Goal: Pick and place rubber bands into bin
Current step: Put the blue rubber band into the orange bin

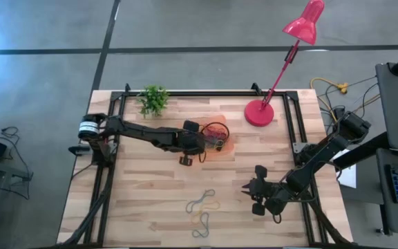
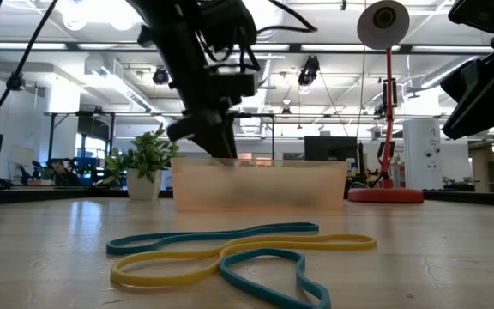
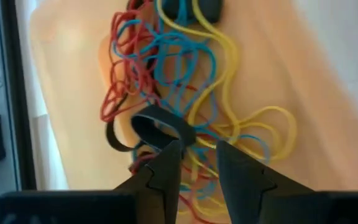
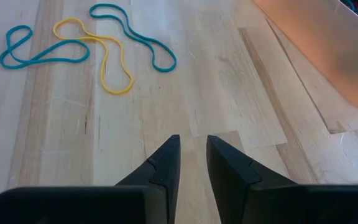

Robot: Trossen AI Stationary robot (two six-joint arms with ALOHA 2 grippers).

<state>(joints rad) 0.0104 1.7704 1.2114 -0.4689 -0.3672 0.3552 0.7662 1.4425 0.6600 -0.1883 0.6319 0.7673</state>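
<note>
Left gripper [image 3: 196, 155]: jaws parted, empty, over the bin [image 1: 228, 149], just above its tangle of bands [image 3: 166, 68]. Right gripper [image 4: 192, 152]: jaws slightly apart, empty, above bare table [image 1: 137, 187]. 3 loose bands [image 1: 202, 207], teal and yellow, lie near it.

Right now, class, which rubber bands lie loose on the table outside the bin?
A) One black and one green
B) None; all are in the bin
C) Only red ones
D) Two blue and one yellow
D: the right wrist view shows two blue bands and a yellow band tangled on the bare wooden table, apart from the orange bin.
</note>
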